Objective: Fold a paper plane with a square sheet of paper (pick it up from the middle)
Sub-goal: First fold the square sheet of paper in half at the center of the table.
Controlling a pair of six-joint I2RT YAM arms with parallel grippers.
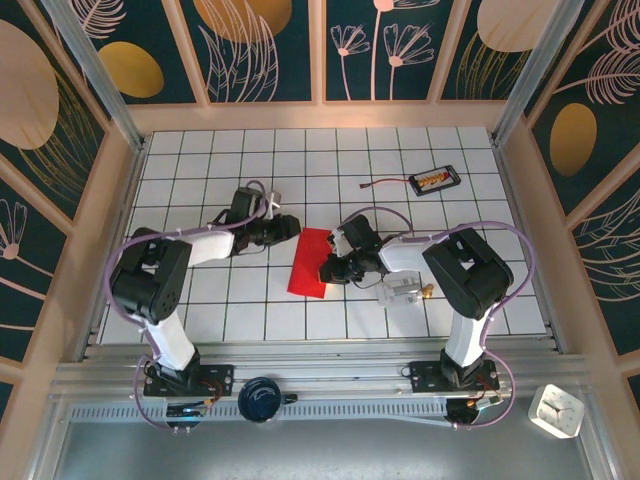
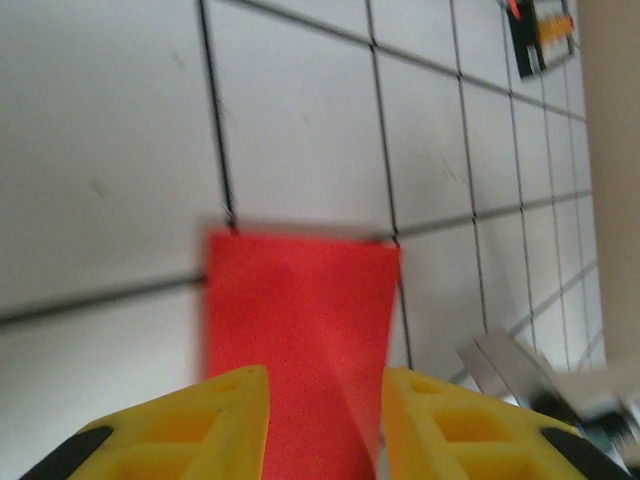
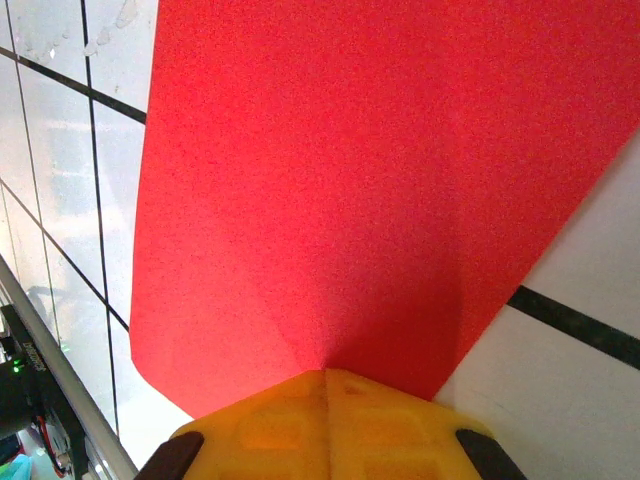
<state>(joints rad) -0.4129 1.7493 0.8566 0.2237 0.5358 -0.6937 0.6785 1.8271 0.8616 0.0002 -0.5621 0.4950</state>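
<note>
Right wrist: right pincer (image 3: pixel 325 378) is clamped shut on one edge of the square sheet of paper (image 3: pixel 370 180). The sheet lies on the table (image 1: pixel 230 300) between the arms and looks folded to a narrow rectangle. Left pincer (image 2: pixel 325 390) has its jaws apart and grips nothing; the paper lies below and beyond them. Tip: use right as anchor, close left low on the edge, line up corners before creasing.

Square sheet of paper (image 1: pixel 308 265) is lying at the middle of the table (image 1: pixel 497 213), between left gripper (image 1: pixel 288 228) and right gripper (image 1: pixel 328 270); cabled tray (image 1: pixel 435 180) is lying toward the far right corner.
</note>
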